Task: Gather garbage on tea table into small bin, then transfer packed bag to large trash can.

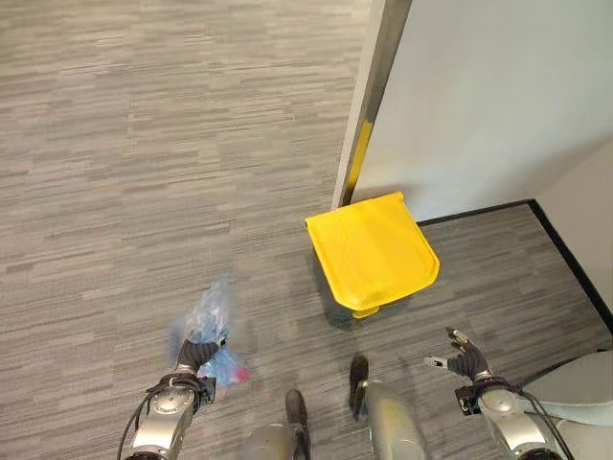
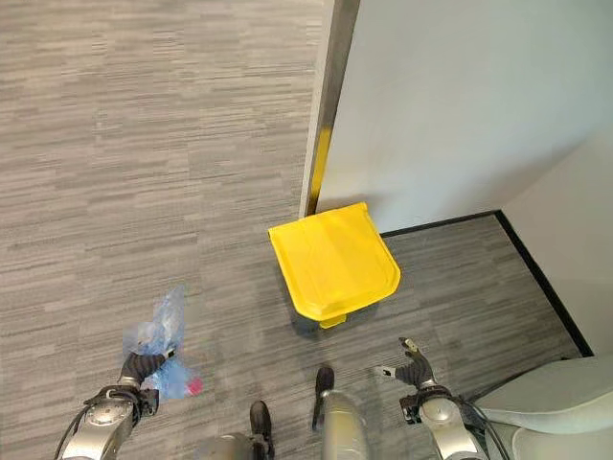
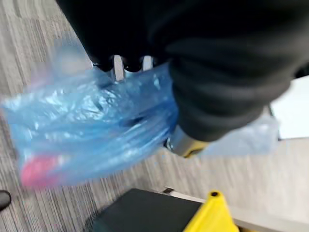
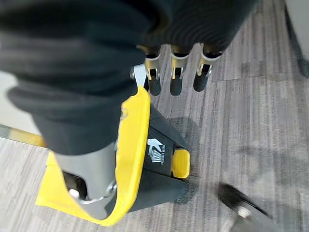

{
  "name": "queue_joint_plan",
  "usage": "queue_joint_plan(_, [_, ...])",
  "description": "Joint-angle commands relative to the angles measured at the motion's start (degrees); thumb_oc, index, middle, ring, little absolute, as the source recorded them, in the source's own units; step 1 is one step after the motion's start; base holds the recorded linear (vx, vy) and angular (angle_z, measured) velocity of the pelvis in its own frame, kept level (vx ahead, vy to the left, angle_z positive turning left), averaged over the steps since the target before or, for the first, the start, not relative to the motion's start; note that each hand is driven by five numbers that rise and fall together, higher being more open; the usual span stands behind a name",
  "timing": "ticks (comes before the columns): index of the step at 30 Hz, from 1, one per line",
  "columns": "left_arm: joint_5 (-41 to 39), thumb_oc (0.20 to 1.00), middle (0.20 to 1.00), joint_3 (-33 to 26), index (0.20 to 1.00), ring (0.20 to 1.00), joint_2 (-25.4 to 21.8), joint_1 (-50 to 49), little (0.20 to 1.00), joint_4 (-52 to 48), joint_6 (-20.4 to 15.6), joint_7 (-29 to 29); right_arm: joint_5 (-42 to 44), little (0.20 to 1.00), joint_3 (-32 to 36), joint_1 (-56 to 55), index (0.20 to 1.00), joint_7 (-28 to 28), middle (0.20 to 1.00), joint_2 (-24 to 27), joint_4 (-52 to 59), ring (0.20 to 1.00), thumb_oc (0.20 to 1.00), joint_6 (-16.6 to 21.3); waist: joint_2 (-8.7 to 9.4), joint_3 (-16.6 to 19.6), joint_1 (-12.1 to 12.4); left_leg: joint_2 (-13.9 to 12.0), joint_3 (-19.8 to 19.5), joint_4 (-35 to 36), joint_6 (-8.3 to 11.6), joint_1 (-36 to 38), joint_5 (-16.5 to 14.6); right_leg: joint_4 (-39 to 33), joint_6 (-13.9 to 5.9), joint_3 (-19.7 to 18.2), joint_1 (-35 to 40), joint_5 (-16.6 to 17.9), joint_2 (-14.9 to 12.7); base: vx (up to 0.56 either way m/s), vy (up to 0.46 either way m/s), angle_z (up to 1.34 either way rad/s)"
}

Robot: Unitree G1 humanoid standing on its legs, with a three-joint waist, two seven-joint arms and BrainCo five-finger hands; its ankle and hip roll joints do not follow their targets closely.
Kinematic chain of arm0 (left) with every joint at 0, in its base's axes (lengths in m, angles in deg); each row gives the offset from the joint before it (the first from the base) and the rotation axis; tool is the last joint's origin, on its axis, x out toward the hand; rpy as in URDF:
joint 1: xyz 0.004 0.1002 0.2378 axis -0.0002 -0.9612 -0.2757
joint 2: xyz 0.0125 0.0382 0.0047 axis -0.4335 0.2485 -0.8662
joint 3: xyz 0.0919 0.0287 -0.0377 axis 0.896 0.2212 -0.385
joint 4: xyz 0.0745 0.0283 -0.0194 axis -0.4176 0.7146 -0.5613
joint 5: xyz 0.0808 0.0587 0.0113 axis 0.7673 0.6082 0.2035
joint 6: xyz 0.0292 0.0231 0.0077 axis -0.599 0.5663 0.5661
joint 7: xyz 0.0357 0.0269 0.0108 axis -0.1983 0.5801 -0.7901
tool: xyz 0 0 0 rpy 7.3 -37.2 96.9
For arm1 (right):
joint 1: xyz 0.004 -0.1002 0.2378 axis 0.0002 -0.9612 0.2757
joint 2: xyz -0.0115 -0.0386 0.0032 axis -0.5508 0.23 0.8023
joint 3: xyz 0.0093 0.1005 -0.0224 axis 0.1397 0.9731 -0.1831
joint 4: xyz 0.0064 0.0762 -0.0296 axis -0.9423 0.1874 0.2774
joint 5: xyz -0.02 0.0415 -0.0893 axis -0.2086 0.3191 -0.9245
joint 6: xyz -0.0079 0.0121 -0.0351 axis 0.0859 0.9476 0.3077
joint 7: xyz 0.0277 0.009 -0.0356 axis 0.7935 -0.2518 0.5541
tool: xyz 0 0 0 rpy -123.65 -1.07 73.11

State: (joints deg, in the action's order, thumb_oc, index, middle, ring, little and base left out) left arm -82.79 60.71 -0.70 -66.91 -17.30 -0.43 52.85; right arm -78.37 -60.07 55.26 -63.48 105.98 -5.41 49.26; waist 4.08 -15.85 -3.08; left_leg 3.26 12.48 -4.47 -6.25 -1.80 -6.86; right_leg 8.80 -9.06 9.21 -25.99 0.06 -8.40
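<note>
Closest to the head camera, at the lower left, the left hand (image 1: pixel 196 356) has its fingers curled round the gathered neck of a translucent blue garbage bag (image 1: pixel 213 321), which hangs above the grey carpet floor (image 1: pixel 144 144). In the left wrist view the bag (image 3: pixel 91 130) is blurred; something pink (image 3: pixel 38 171) shows through the plastic near its bottom, but what it is cannot be made out. At the lower right, the right hand (image 1: pixel 465 360) holds nothing, its fingers spread loosely and its thumb standing apart; its wrist view shows the dark-tipped fingers (image 4: pixel 175 79) hanging straight over the carpet.

By size, the carpet comes first, running across the whole left and lower part of the scene in grey streaked tiles. Next is the pale wall panel (image 1: pixel 498 96) at the upper right, with a grey vertical edge post (image 1: pixel 375 86) that carries a yellow strip (image 1: pixel 359 153) low down and a black baseboard (image 1: pixel 479 211) along its foot.

Then comes the large trash can (image 1: pixel 374 251), standing on the carpet just beside the foot of the post, between the two hands and farther from the camera. Its yellow lid is closed and covers the body from above. In the right wrist view the dark body (image 4: pixel 159 169) shows under the lid, with a yellow foot pedal (image 4: pixel 180 163) at the base and a small white logo (image 4: pixel 157 151) too small to read. The bag hangs well to the left of the can, apart from it.
</note>
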Motion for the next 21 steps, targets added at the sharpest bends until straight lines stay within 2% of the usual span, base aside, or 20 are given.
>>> queue_joint_plan(1, [-1.03,0.2,0.2,-0.86,0.2,0.2,-2.32,0.32,0.2,-5.38,-3.53,-0.15,-0.05,1.0,0.24,-0.07,1.0,0.69,1.0,1.85,-0.17,1.0,1.0,1.62,1.91,1.41,-1.05,2.2,-7.49,-7.8,5.73,3.85,-10.31,-7.22,-1.1,0.45,4.0,5.33,0.83,0.27,-0.121,0.94])
queue_joint_plan(3, [-0.99,0.2,0.2,-0.59,0.2,0.2,-2.12,1.04,0.2,-4.69,-3.63,0.03,0.37,1.0,0.4,-0.13,1.0,0.53,1.0,2.08,-0.7,1.0,1.0,1.63,2.54,1.72,-1.31,2.28,-8.5,-9.64,6.15,5.13,-12.73,-8.51,-1.32,1.81,3.39,6.84,-0.06,0.34,-0.173,0.61])
queue_joint_plan(6, [-0.83,0.2,0.2,-0.38,0.2,0.2,-2.16,0.83,0.2,-4.27,-3.46,0.11,0.92,1.0,0.26,-0.78,1.0,0.05,1.0,2.27,-0.78,1.0,1.0,1.57,3.54,2.73,-1.71,1.16,-10.45,-11.13,6.99,8.52,-15.85,-8.29,-1.46,1.55,2.99,8.06,-1.51,0.4,-0.232,0.29])
queue_joint_plan(7, [-1.03,0.2,0.2,-0.55,0.2,0.2,-2.03,-0.02,0.2,-4.59,-3.47,0.23,1.0,1.0,0.47,-1.49,1.0,-0.39,1.0,2.34,-0.49,1.0,1.0,1.5,3.83,3.47,-2.0,-0.01,-10.12,-12.11,8.25,9.83,-15.44,-7.98,-0.9,0.93,3.99,9.12,-1.6,0.42,-0.277,0.2])
queue_joint_plan(8, [-0.77,0.2,0.2,-0.34,0.2,0.2,-1.98,-0.38,0.2,-4.71,-3.34,0.35,1.05,1.0,0.41,-1.71,1.0,-0.58,1.0,2.41,-0.15,1.0,1.0,1.67,3.9,4.16,-2.09,-1.39,-10.14,-14.36,9.21,9.71,-14.22,-7.54,-0.32,0.23,5.1,9.25,-1.6,0.53,-0.414,0.31])
queue_joint_plan(9, [-1.24,0.2,0.2,0.55,0.2,0.2,-1.24,-0.89,0.2,-4.32,-3.09,0.53,1.64,1.0,0.85,-1.62,1.0,0.44,1.0,3.23,-1.4,1.0,1.0,2.14,3.62,5.06,-2.59,-5.7,-10.17,-25.67,11.66,4.6,-6.35,-6.01,1.91,-0.22,7.57,8.72,-0.29,0.35,-0.324,0.36])
queue_joint_plan(10, [-1.24,0.2,0.2,0.54,0.2,0.2,-1.28,-0.86,0.2,-4.31,-3.1,0.52,1.64,1.0,0.85,-1.58,1.0,0.44,1.0,3.2,-1.42,1.0,1.0,2.15,3.91,5.17,-2.78,-5.37,-10.29,-25.55,11.61,4.41,-6.08,-6.08,1.88,-0.22,7.43,8.83,-0.64,0.27,-0.227,0.39])
queue_joint_plan(11, [-1.81,0.2,0.2,0.89,0.2,0.2,-0.93,-0.8,0.2,-4.04,-3.33,0.33,2.72,1.0,1.03,-1.49,1.0,0.69,1.0,3.55,-1.48,1.0,1.0,2.46,3.77,5.45,-3.02,-5.56,-10.16,-23.75,10.71,3.12,-5.9,-6.25,2.21,-0.41,8.37,7.86,-0.13,0.03,-0.012,0.21])
queue_joint_plan(12, [-2.14,0.2,0.2,1.48,0.2,0.2,-0.5,-0.15,0.2,-3.96,-3.29,0.11,3.51,1.0,1.62,-1.5,1.0,1.13,1.0,3.68,-1.52,1.0,1.0,2.67,4.11,5.46,-3.87,-7.71,-8.31,-20.9,10.45,1.16,-6.2,-6.68,1.8,-0.22,8.91,7.2,-0.91,0.0,0.0,0.0])
queue_joint_plan(13, [-1.09,0.2,0.2,1.2,0.2,0.2,-0.39,-0.28,0.2,-1.29,-2.16,-0.98,3.56,1.0,2.56,-2.47,1.0,1.6,1.0,3.59,-2.95,1.0,1.0,2.36,3.87,5.16,-4.27,-10.94,-4.1,-15.18,10.56,0.88,-4.93,-7.08,1.36,0.46,8.96,7.05,-1.55,-0.01,0.064,0.06])
queue_joint_plan(14, [-2.23,0.2,0.2,1.62,0.2,0.2,-0.91,-0.09,0.2,-2.57,-4.11,-0.48,3.92,1.0,2.64,-2.07,1.0,1.93,1.0,4.23,-2.6,1.0,1.0,2.59,3.16,5.07,-3.86,-10.6,-4.47,-12.91,11.27,2.74,-4.66,-6.99,1.38,-0.02,8.7,7.09,-0.59,0.02,0.108,0.42])
queue_joint_plan(15, [-1.45,0.2,0.2,2.05,0.2,0.2,-1.41,0.38,0.2,-3.74,-3.75,-0.24,3.9,1.0,2.86,-1.97,1.0,1.84,1.0,4.23,-1.27,1.0,1.0,2.87,2.99,5.1,-4.08,-9.95,-5.33,-9.42,11.05,4.11,-6.35,-6.37,0.8,-0.45,7.93,7.68,-0.77,-0.01,0.119,0.42])
queue_joint_plan(16, [-2.25,0.2,0.2,2.22,0.2,0.2,-1.41,1.85,0.2,-3.82,-4.07,-0.19,4.58,1.0,3.13,-1.41,1.0,2.17,1.0,4.22,-1.46,1.0,1.0,2.88,3.56,4.81,-4.25,-8.98,-6.05,-10.21,10.94,2.87,-6.25,-6.25,0.44,-0.83,7.2,8.4,-1.35,-0.06,0.105,0.04])
queue_joint_plan(17, [-2.2,0.2,0.2,2.2,0.2,0.2,-1.21,2.02,0.2,-3.61,-4.04,0.2,5.03,1.0,3.48,-1.14,1.0,1.88,1.0,3.65,-1.92,1.0,1.0,2.93,3.54,5.0,-4.74,-8.62,-5.64,-9.14,10.72,2.84,-7.48,-6.66,-0.09,-1.08,6.49,9.09,-1.62,-0.1,0.166,-0.35])
queue_joint_plan(18, [-1.93,0.2,0.2,1.18,0.2,0.2,-1.43,2.12,0.2,-3.79,-4.18,0.2,6.1,1.0,3.69,-0.35,1.0,1.8,1.0,2.51,-1.55,1.0,1.0,2.98,3.6,4.74,-4.08,-6.74,-5.76,-8.94,9.93,2.99,-9.27,-7.96,-0.94,-2.32,5.93,10.68,-1.5,-0.05,0.141,-0.45])
queue_joint_plan(19, [-1.93,0.2,0.2,1.16,0.2,0.2,-1.48,2.14,0.2,-3.79,-4.18,0.2,6.1,1.0,3.68,-0.32,1.0,1.79,1.0,2.46,-1.55,1.0,1.0,2.97,3.89,4.83,-4.18,-6.43,-5.79,-8.82,9.87,2.83,-9.01,-8.01,-0.97,-2.41,5.77,10.81,-1.79,-0.07,0.174,-0.5])
queue_joint_plan(20, [-1.71,0.2,0.2,0.53,0.2,0.2,-1.86,2.11,0.2,-4.26,-4.12,0.51,7.62,1.0,3.23,0.63,1.0,0.9,1.0,1.36,-0.91,1.0,1.0,2.97,4.09,4.55,-3.64,-5.04,-5.71,-8.31,9.18,3.03,-9.63,-9.21,-1.22,-2.9,5.62,10.88,-1.9,-0.04,0.078,-0.61])
queue_joint_plan(21, [-1.71,0.2,0.2,0.5,0.2,0.2,-1.89,2.1,0.2,-4.28,-4.11,0.52,7.63,1.0,3.22,0.65,1.0,0.9,1.0,1.34,-0.92,1.0,1.0,2.97,4.15,4.46,-3.53,-5.01,-5.59,-8.26,9.15,3.15,-9.64,-9.24,-1.24,-3.01,5.67,10.9,-1.88,-0.05,0.12,-0.65])
